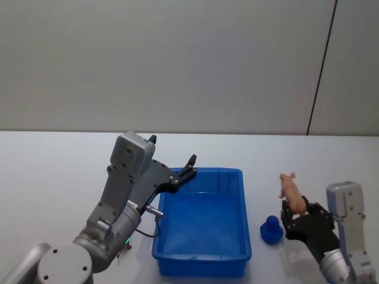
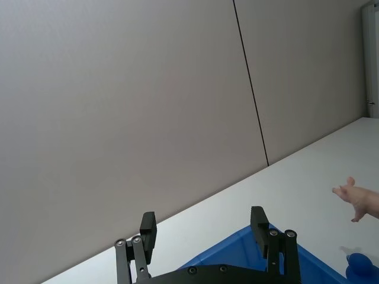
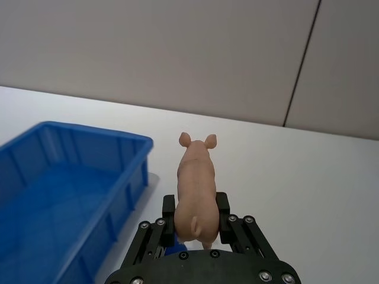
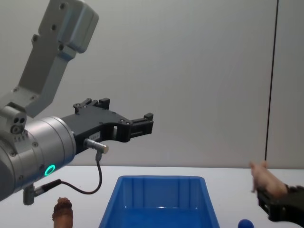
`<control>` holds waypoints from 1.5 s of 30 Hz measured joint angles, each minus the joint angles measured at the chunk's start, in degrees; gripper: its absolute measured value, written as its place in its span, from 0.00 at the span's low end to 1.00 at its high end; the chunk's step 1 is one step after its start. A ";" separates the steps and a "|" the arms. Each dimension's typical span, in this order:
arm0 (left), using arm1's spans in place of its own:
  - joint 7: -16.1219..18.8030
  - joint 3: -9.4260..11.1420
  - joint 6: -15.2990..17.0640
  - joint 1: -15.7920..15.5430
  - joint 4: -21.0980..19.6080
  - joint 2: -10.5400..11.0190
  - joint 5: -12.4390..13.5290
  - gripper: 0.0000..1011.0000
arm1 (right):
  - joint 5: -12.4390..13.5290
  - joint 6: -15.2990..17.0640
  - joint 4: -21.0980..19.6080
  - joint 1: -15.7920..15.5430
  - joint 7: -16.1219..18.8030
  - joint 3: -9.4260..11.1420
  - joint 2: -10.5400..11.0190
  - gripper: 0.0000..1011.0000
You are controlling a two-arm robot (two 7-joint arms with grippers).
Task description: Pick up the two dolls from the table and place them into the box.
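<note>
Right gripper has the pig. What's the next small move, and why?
Probably carry the right gripper leftward at this height until the pig toy hangs over the blue box. It is shut on the pig above the table, the blue doll lies between it and the box, and the left gripper hovers open at the box's far-left rim.

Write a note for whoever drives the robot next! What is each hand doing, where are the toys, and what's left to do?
The left gripper has its fingers open and empty, raised above the box near its left rim.
The right gripper has its fingers shut on a pink pig toy, right of the box.
The blue doll sits on the table between the box and the right gripper.
The brown doll stands on the table left of the box.
Done: nothing is in the box yet.
Left: drop in the pig, then probably both dolls.
</note>
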 joint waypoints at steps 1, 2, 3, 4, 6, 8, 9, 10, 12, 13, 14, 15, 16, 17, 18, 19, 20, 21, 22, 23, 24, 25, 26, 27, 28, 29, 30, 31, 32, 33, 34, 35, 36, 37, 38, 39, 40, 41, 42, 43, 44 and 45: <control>0.00 0.00 0.00 0.00 0.00 0.00 0.00 0.99 | -0.02 -0.15 -0.11 0.00 0.41 -0.04 -0.01 0.38; 0.00 0.00 0.00 0.00 0.00 0.00 0.00 0.99 | -0.05 -0.45 -0.47 0.00 1.23 -0.13 -0.04 0.38; 0.00 0.00 0.00 0.00 0.00 0.00 0.00 0.99 | -0.10 -0.74 -0.71 0.03 2.24 -0.25 -0.09 0.38; 0.00 0.00 0.00 0.00 0.00 0.00 0.00 0.99 | -0.10 -0.74 -0.71 0.03 2.24 -0.25 -0.09 0.38; 0.00 0.00 0.00 0.00 0.00 0.00 0.00 0.99 | -0.17 -1.15 -1.02 0.17 3.61 -0.45 -0.22 0.38; 0.00 0.00 0.00 0.00 0.00 0.00 0.00 0.99 | -0.23 -1.44 -1.20 0.44 5.20 -0.69 -0.47 0.38; 0.00 0.00 0.00 0.00 0.00 0.00 0.00 0.99 | -0.24 -1.53 -1.21 0.49 5.67 -0.75 -0.53 0.38; 0.00 0.00 0.00 0.00 0.00 0.00 0.00 0.99 | -0.27 -1.62 -1.22 0.63 6.17 -0.88 -0.65 0.38; 0.00 0.00 0.00 0.00 0.00 0.00 0.00 0.99 | -0.38 -1.83 -1.22 0.99 7.79 -1.18 -0.99 0.38; 0.00 0.00 0.00 0.00 0.00 0.00 0.00 0.99 | -0.42 -1.89 -1.22 1.12 8.33 -1.29 -1.11 0.38; 0.00 0.00 0.00 0.00 0.00 0.00 0.00 0.99 | -0.46 -1.94 -1.17 1.32 8.82 -1.45 -1.29 0.38; 0.00 0.00 0.00 0.00 0.00 0.00 0.00 0.99 | -0.53 -2.03 -1.02 1.67 9.79 -1.65 -1.58 0.38; 0.00 0.00 0.00 0.00 0.00 0.00 0.00 0.99 | -0.61 -2.07 -0.85 1.84 10.45 -1.84 -1.75 0.38; 0.00 0.00 0.00 0.00 0.00 0.00 0.00 0.99 | -0.68 -2.10 -0.66 2.09 10.98 -2.03 -1.98 0.38; 0.00 0.00 0.00 0.00 0.00 0.00 0.00 0.99 | -0.85 -2.12 -0.31 2.52 11.96 -2.32 -2.37 0.38; 0.00 0.00 0.00 0.00 0.00 0.00 0.00 0.99 | -0.95 -2.14 -0.08 2.76 12.60 -2.48 -2.59 0.38; 0.00 0.00 0.00 0.00 0.00 0.00 0.00 0.99 | -1.02 -2.14 0.17 3.01 13.08 -2.64 -2.82 0.38; 0.00 0.00 0.00 0.00 0.00 0.00 0.00 0.99 | -1.22 -2.14 0.69 3.51 14.03 -2.95 -3.29 0.38; 0.00 0.00 0.00 0.00 0.00 0.00 0.00 0.99 | -1.32 -2.14 1.07 3.85 14.48 -3.17 -3.61 0.39; 0.00 0.00 0.00 0.00 0.00 0.00 0.00 0.99 | -1.41 -2.14 1.35 4.11 15.03 -3.33 -3.84 0.40; 0.00 0.00 0.00 0.00 0.00 0.00 0.00 0.99 | -1.56 -2.14 2.03 4.67 15.78 -3.66 -4.34 0.46; 0.00 0.00 0.00 0.00 0.00 0.00 0.00 0.99 | -1.63 -2.13 2.26 4.84 16.10 -3.75 -4.50 0.46; 0.00 0.00 0.00 0.00 0.00 0.00 0.00 0.99 | -1.71 -2.10 2.64 5.13 16.41 -3.91 -4.76 0.50; 0.00 0.00 0.00 0.00 0.00 0.00 0.00 0.99 | -1.85 -1.98 3.20 5.55 16.95 -4.15 -5.13 0.53; 0.00 0.00 0.00 0.00 0.00 0.00 0.00 0.99 | -1.89 -1.88 3.46 5.75 17.11 -4.25 -5.31 0.58; 0.00 0.00 0.00 0.00 0.00 0.00 0.00 0.99 | -1.93 -1.81 3.70 5.91 17.20 -4.35 -5.47 0.60; 0.00 0.00 0.00 0.00 0.00 0.00 0.00 0.99 | -2.06 -1.55 4.18 6.23 17.37 -4.52 -5.78 0.64; 0.00 0.00 0.00 0.00 0.00 0.00 0.00 0.99 | -2.12 -1.42 4.50 6.43 17.38 -4.62 -5.97 0.64; 0.00 0.00 0.00 0.00 0.00 0.00 0.00 0.99 | -2.19 -1.23 4.74 6.56 17.37 -4.69 -6.11 0.68; 0.00 0.00 0.00 0.00 0.00 0.00 0.00 0.99 | -2.24 -1.08 4.94 6.67 17.35 -4.76 -6.23 0.70; 0.00 0.00 0.00 0.00 0.00 0.00 0.00 0.99 | -2.27 -0.92 5.12 6.77 17.28 -4.81 -6.34 0.74; 0.00 0.00 0.00 0.00 0.00 0.00 0.00 0.99 | -2.36 -0.64 5.50 6.98 17.01 -4.90 -6.57 0.78; 0.00 0.00 0.00 0.00 0.00 0.00 0.00 0.99 | -2.41 -0.49 5.65 7.06 16.80 -4.93 -6.65 0.80; 0.00 0.00 0.00 0.00 0.00 0.00 0.00 0.99 | -2.49 -0.30 5.78 7.11 16.47 -4.95 -6.73 0.85; 0.00 0.00 0.00 0.00 0.00 0.00 0.00 0.99 | -2.61 0.00 5.99 7.18 15.94 -4.99 -6.85 0.86; 0.00 0.00 0.00 0.00 0.00 0.00 0.00 0.99 | -2.66 0.15 6.10 7.21 15.65 -5.01 -6.90 0.91; 0.00 0.00 0.00 0.00 0.00 0.00 0.00 0.99 | -2.76 0.48 6.21 7.21 14.89 -5.02 -6.96 0.93; 0.00 0.00 0.00 0.00 0.00 0.00 0.00 0.99 | -2.80 0.61 6.24 7.21 14.55 -5.02 -6.99 0.95; 0.00 0.00 0.00 0.00 0.00 0.00 0.00 0.99 | -2.86 0.72 6.25 7.19 14.17 -5.02 -6.99 0.97; 0.00 0.00 0.00 0.00 0.00 0.00 0.00 0.99 | -2.92 0.84 6.25 7.17 13.75 -5.02 -6.99 0.99; 0.00 0.00 0.00 0.00 0.00 0.00 0.00 0.99 | -3.05 1.09 6.25 6.99 12.86 -4.99 -6.97 0.99; 0.00 0.00 0.00 0.00 0.00 0.00 0.00 0.99 | -3.11 1.17 6.21 6.88 12.45 -4.97 -6.95 0.99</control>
